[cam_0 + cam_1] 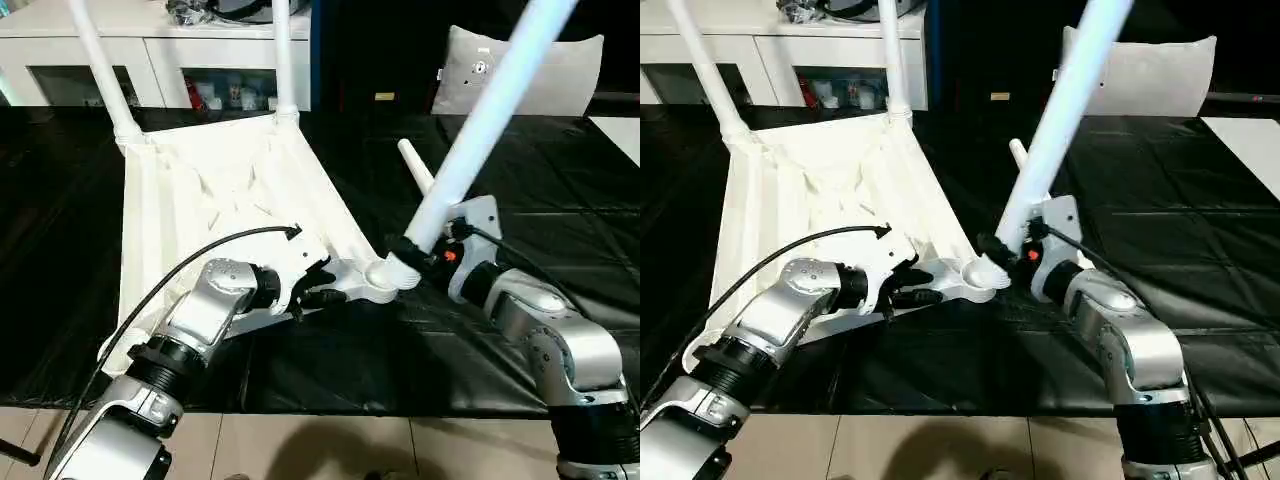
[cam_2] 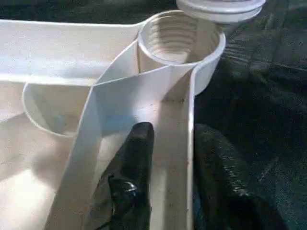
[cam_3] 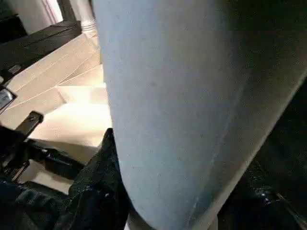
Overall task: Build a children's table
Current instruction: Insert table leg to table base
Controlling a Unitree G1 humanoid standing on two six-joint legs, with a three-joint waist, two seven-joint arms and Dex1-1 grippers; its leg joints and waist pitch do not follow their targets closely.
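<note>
Black sheeting covers the worktable, with a white cabinet and a grey-white cushion along the far side. On it the table top lies ribbed side up, two legs already standing in the far sockets. The left gripper pinches the top's near-right rim wall, one finger inside it and one outside, just behind the open threaded socket. The right gripper is clamped around the third leg close to its base. That leg tilts up and to the right, its foot hovering right at the socket, so it probably needs straightening before it'll screw in. A fourth leg lies just beyond.
</note>
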